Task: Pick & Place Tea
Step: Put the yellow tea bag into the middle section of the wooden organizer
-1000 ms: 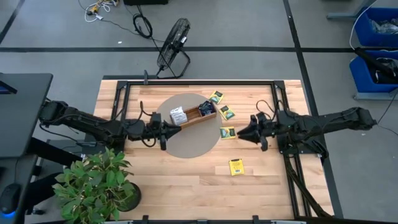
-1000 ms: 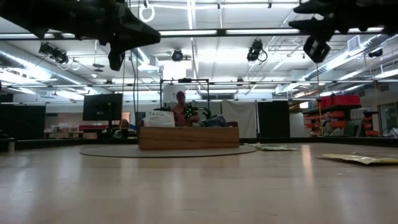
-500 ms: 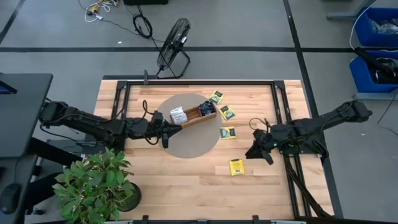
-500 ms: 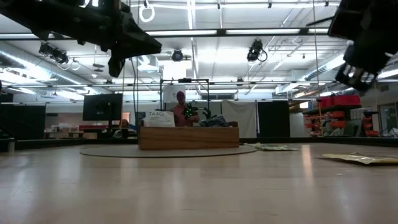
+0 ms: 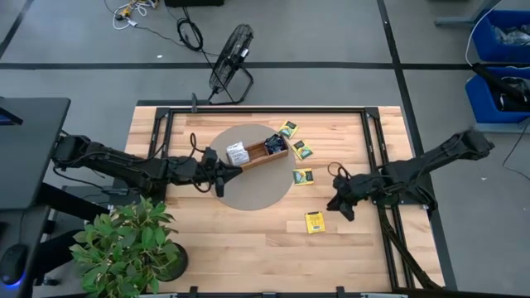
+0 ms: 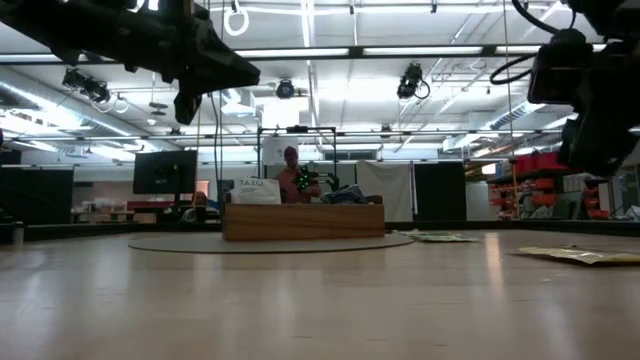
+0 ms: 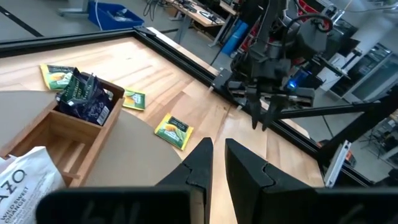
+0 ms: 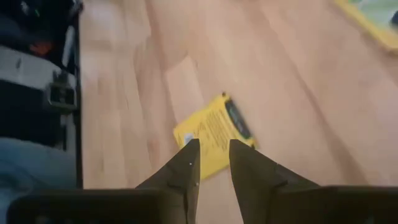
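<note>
The table (image 5: 207, 240) carries a round grey mat (image 5: 248, 189), and on the mat lies the long wooden tray (image 5: 258, 155), running from about 8 o'clock to 2 o'clock in the high view. Part of the work looks done: the tray's 8 o'clock end holds a white packet (image 5: 237, 153), and dark packets (image 7: 84, 99) stand bunched in the end compartment nearest the loose ones. The left wrist view shows the compartment between them bare.

Four green-yellow packets remain on the bare wood. Three lie off the tray's 2 to 4 o'clock side: one at the far edge (image 5: 287, 128), one just beyond the tray's end (image 5: 303, 150), one nearer (image 5: 303, 177). The fourth, a yellow packet (image 5: 315, 222), sits alone toward 5 o'clock, well apart from the tray. So the task seems partly through, with these four left to move.

The right tool (image 5: 334, 204) hangs above the table just beside that lone packet, at its 2 o'clock, its fingers close together with a narrow gap and nothing between them. Its wrist view looks at a slant down on the packet (image 8: 212, 134), likely the next pick. The left tool (image 5: 240, 169) waits at the tray's near end, fingers also nearly together and empty.

The white packet reads "TAZO" (image 6: 252, 184), and letters "AZO" (image 7: 22, 180) show in the left wrist view. Print on the yellow packet cannot be read.
</note>
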Tool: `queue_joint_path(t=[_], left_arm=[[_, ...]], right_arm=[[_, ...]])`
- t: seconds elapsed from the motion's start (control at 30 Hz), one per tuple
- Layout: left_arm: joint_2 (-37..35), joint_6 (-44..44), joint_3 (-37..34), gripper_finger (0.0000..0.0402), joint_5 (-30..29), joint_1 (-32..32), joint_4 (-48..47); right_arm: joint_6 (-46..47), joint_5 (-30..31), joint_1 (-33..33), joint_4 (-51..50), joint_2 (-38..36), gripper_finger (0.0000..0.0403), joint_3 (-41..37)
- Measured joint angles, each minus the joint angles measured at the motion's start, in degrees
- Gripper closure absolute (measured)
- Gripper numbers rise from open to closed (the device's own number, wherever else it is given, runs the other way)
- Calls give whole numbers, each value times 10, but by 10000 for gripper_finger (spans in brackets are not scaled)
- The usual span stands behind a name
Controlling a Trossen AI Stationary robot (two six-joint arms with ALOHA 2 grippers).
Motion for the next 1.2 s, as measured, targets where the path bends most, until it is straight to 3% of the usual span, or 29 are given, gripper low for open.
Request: queue_joint_path(t=[0.17,0.37,0.6,0.87,1.2], left_arm=[[0,-2,0,356,9,-1,0],[0,-3,0,356,9,-1,0],[0,-4,0,356,9,-1,0],[0,-8,-1,356,9,-1,-12],[0,-26,-1,356,9,-1,-13]], right_arm=[[-19,23,31,40,49,288,0],[-56,26,63,66,122,220,0],[-16,123,71,81,174,157,0],[-57,109,84,172,240,158,1],[-52,142,87,186,308,163,2]])
